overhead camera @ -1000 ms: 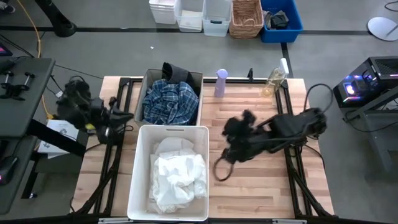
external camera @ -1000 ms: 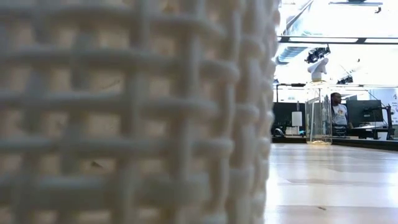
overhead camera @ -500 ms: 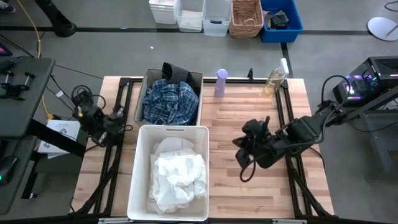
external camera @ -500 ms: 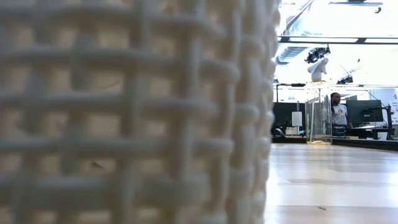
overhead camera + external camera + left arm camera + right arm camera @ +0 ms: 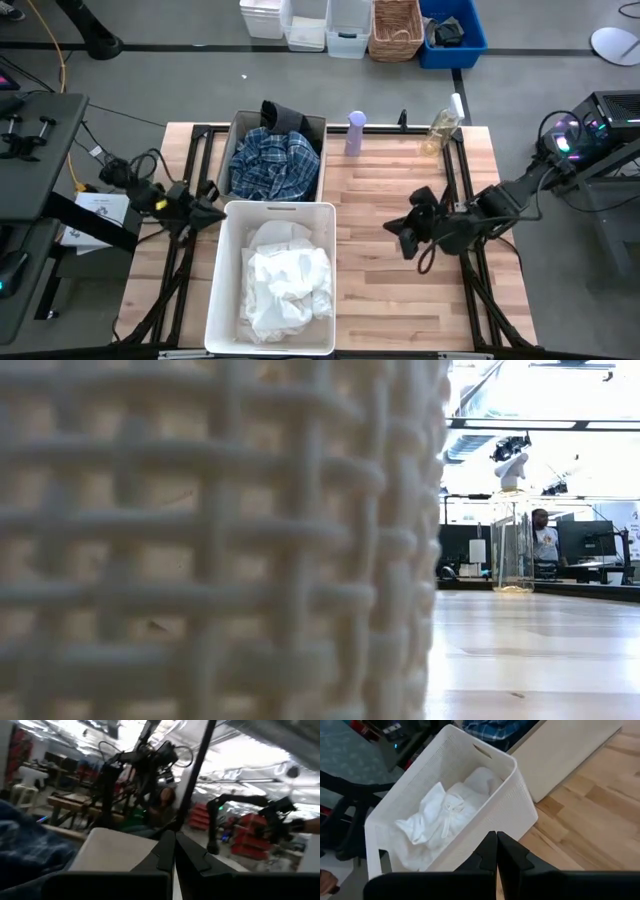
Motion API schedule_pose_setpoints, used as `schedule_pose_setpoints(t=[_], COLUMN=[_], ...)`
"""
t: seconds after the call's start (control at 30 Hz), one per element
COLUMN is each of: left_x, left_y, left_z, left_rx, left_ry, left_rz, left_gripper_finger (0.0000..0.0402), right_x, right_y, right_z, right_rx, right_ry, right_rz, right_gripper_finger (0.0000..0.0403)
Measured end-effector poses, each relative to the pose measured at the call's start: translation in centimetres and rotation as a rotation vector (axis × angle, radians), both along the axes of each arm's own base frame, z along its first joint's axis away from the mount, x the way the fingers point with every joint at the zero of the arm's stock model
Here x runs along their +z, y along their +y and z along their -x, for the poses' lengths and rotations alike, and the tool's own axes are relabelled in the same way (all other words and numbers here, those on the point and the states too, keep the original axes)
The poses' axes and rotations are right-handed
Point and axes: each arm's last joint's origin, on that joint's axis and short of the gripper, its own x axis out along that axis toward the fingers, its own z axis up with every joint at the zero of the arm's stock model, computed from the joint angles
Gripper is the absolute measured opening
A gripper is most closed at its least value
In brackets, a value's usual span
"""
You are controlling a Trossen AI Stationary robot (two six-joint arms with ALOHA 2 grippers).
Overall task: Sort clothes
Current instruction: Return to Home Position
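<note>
White clothes (image 5: 285, 283) lie heaped in the white woven bin (image 5: 225, 300) at the table's near left; they also show in the right wrist view (image 5: 445, 815). A blue-and-white plaid garment (image 5: 272, 160) fills the grey bin (image 5: 236, 135) behind it, and a dark garment (image 5: 283, 118) hangs over that bin's far rim. My left gripper (image 5: 207, 212) is shut and empty beside the white bin's far left corner. My right gripper (image 5: 398, 232) is shut and empty over bare wood right of the white bin, pointing toward it.
A lilac bottle (image 5: 354, 132) and a glass bottle (image 5: 440, 130) stand at the table's far edge. Bare wood (image 5: 400, 300) lies right of the white bin. The bin's woven wall (image 5: 200, 540) fills most of the low view. A person (image 5: 545, 540) is far back in the room.
My right gripper has drawn back from beside the white bin toward the table's right edge, staying shut and empty. My left gripper has gone a little toward the table's near edge, to the white bin's far left corner. The clothes have not moved.
</note>
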Motion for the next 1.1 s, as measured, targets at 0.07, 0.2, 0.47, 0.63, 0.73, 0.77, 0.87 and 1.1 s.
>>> schedule_pose_setpoints(t=[0.07,0.2,0.47,0.63,0.73,0.77,0.87,1.1], left_x=[-0.1,0.0,-2.2,-4.3,-4.9,-4.9,-4.7,-4.6], left_y=[0.3,0.9,2.0,2.4,2.5,2.5,2.4,2.4], left_z=[-0.2,-0.4,-1.7,-2.3,-2.4,-2.4,-2.4,-2.4], left_rx=[0.018,0.062,0.157,0.197,0.176,0.17,0.153,0.137], left_ry=[0.003,-0.017,0.027,0.055,0.097,0.09,0.066,0.054], left_rz=[-0.009,-0.021,0.011,0.063,0.129,0.143,0.179,0.238], left_gripper_finger=[0.0,0.0,0.0,0.0,0.0,0.0,0.0,0.0], right_x=[0.2,0.9,2.3,2.8,2.7,2.7,2.5,-4.1], right_y=[-0.5,-1.5,-4.0,-4.9,-5.4,-5.5,-5.8,-5.4], right_z=[0.7,2.2,6.0,7.5,8.2,8.5,9.0,9.0], right_rx=[0.002,0.012,0.026,0.059,0.07,0.074,0.103,0.19], right_ry=[-0.007,-0.004,-0.022,-0.039,-0.01,-0.001,0.004,-0.242], right_rz=[0.007,0.056,0.067,0.101,0.144,0.156,0.188,0.139], right_gripper_finger=[0.0,0.0,0.0,0.0,0.0,0.0,0.0,0.0])
